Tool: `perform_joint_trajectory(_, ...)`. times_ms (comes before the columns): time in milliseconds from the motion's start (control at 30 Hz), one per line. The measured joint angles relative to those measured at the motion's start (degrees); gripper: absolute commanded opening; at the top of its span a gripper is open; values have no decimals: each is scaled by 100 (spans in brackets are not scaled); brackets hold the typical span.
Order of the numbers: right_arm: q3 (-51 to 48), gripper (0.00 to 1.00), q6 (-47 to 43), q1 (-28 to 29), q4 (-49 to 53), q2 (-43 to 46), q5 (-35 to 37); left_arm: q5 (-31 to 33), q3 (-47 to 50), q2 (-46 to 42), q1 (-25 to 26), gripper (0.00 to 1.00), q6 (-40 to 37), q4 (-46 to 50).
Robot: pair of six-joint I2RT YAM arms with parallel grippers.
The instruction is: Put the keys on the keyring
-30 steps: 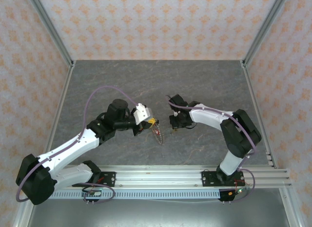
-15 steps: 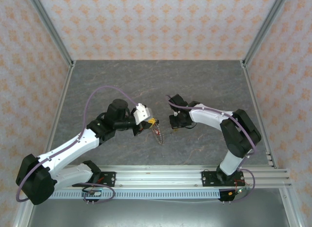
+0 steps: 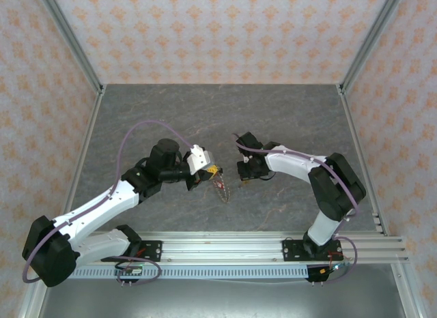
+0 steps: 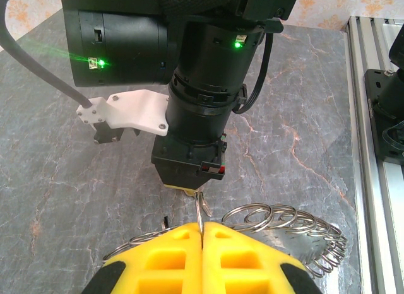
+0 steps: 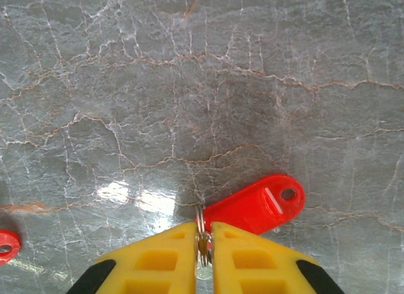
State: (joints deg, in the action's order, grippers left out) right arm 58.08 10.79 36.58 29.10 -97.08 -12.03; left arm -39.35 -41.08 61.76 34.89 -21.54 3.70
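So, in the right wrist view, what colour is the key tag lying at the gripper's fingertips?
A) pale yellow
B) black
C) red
C: the red tag lies flat on the grey table, its small ring between the fingertips of the right gripper.

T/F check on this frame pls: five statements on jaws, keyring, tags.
1. The left gripper has its jaws shut on the keyring wire. True.
2. The right gripper has its jaws wide open. False: they are only slightly open around the small metal ring of the red tag.
3. The red tag lies flat on the table. True.
4. The tag at the right jaws is black. False: it is red.
5. A second red tag sits at the left edge of the right wrist view. True.
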Motion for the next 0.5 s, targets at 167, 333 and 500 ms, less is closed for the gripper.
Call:
perform_joint_trajectory(167, 0, 15, -11, 0, 0, -17, 0, 2, 0, 0, 0, 0, 0, 0)
perform_joint_trajectory(333, 0, 11, -17, 0, 0, -28, 0, 2, 0, 0, 0, 0, 2, 2)
perform_joint_trajectory(500, 0, 4, -55, 0, 0, -28, -2, 2, 0, 0, 0, 0, 2, 7)
